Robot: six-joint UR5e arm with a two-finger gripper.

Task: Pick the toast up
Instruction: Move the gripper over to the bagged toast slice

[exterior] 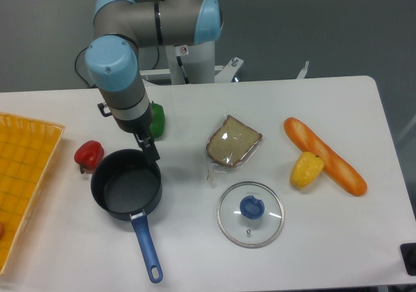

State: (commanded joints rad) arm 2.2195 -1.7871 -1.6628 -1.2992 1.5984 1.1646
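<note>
The gripper hangs over the far rim of the black saucepan; its fingers are wide apart. The toast, in clear plastic, lies flat at its 3 o'clock, well apart, long axis running 1 to 7 o'clock.

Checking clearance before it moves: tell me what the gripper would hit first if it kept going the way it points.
Probably the rim of the black pot: the gripper points down just above its far edge, though depth is unclear.
</note>
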